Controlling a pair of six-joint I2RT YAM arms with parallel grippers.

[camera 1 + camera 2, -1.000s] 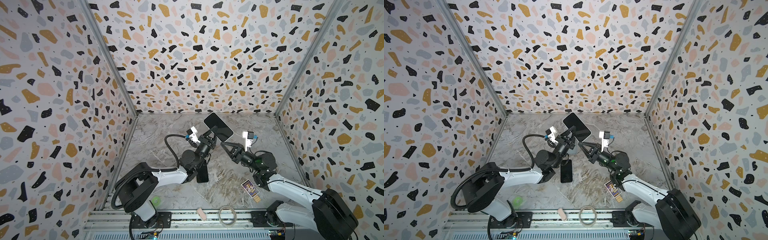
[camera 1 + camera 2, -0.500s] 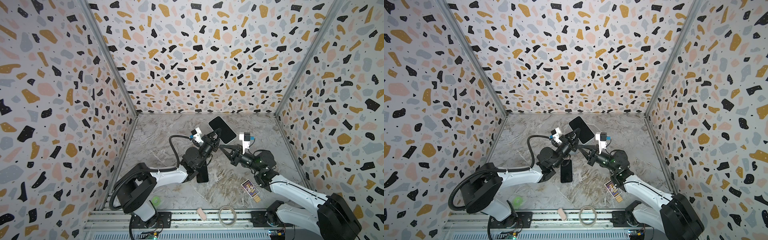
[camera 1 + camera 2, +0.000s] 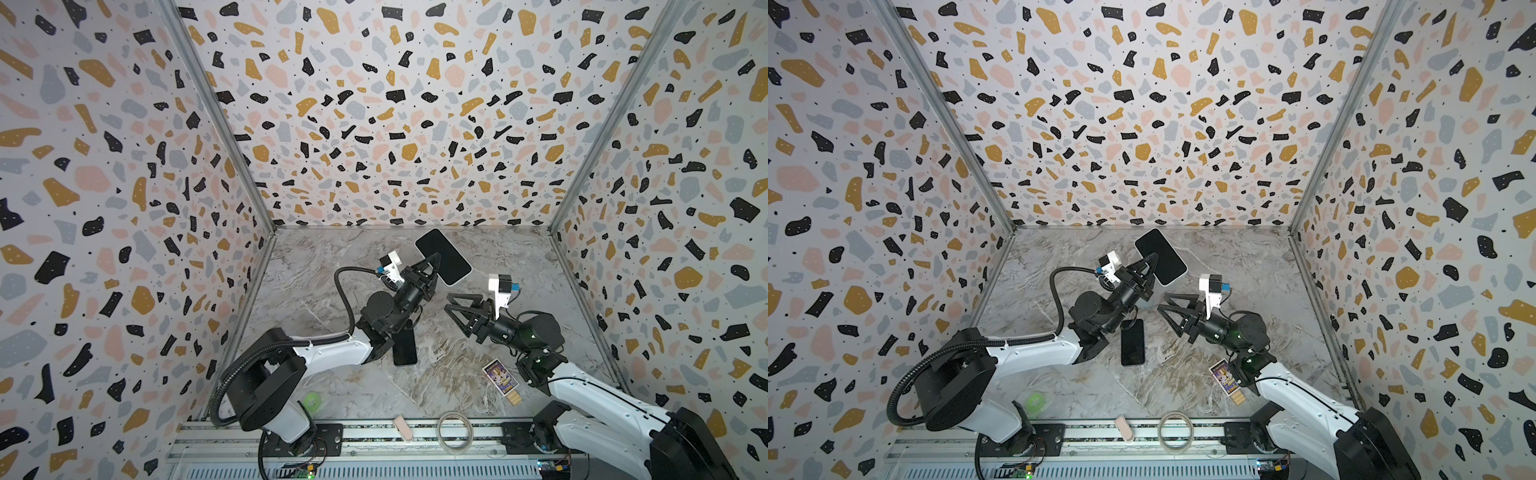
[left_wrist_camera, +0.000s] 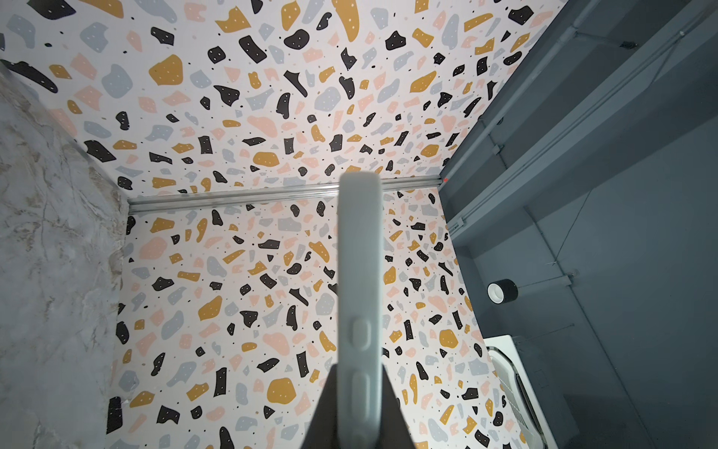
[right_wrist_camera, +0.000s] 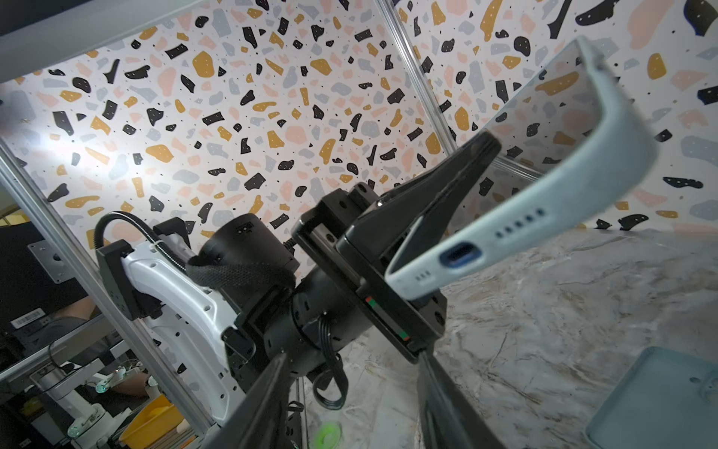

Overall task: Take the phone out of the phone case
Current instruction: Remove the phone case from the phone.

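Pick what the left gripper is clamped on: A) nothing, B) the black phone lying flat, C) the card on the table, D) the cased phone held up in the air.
D: the left gripper pinches the cased phone by its edge, raised in the air.

A gap of open air lies between the raised phone case (image 3: pixel 442 257), clamped in the left pincer (image 3: pixel 434 262), and the spread right pincer (image 3: pixel 447 302). Nearer the front, a black phone (image 3: pixel 405 349) and a card (image 3: pixel 500 376) lie on the desk (image 3: pixel 316 270); its back and left stretches offer passing room
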